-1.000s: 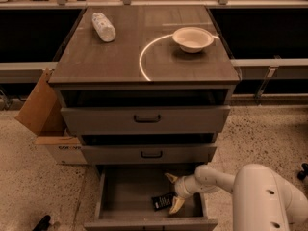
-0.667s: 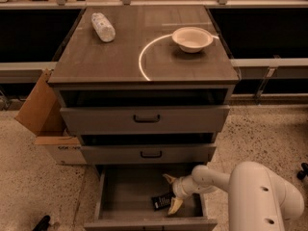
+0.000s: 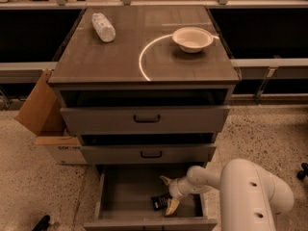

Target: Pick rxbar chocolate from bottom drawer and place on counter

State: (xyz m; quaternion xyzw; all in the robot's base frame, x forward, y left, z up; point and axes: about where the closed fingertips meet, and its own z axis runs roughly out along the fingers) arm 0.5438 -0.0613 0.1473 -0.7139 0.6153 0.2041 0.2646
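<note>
A: Where is the gripper (image 3: pixel 167 194)?

B: Inside the bottom drawer (image 3: pixel 126 190), toward its right wall. Fingers spread apart, one pale fingertip (image 3: pixel 165 180) up, one down, gripping nothing.

A: And the rxbar chocolate (image 3: pixel 160 201)?

B: Flat on the drawer floor near the front edge, right of centre, just beside the lower fingertip.

A: And the counter (image 3: pixel 115 57)?

B: White roll (image 3: pixel 103 27) at back left corner; bowl (image 3: pixel 192 39) near the back right.
</note>
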